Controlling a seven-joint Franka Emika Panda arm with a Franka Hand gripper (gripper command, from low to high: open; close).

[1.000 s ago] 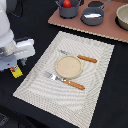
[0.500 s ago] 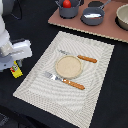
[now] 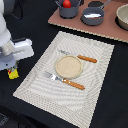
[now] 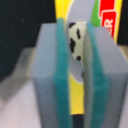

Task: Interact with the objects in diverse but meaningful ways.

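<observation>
Gripper [image 3: 13,71] at the exterior view's left, just off the striped beige placemat [image 3: 95,85], has barely shifted over the last second, jaws narrow, closing on the yellow rectangular packet with red marks [image 4: 107,20]; a grasp looks under way.

Round plate [image 3: 68,66] on placemat [image 3: 95,95], fork [image 3: 64,81] beside it

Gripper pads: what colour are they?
Teal-green, lining the grey fingers; clearest in the wrist view, closing on the yellow packet.
</observation>
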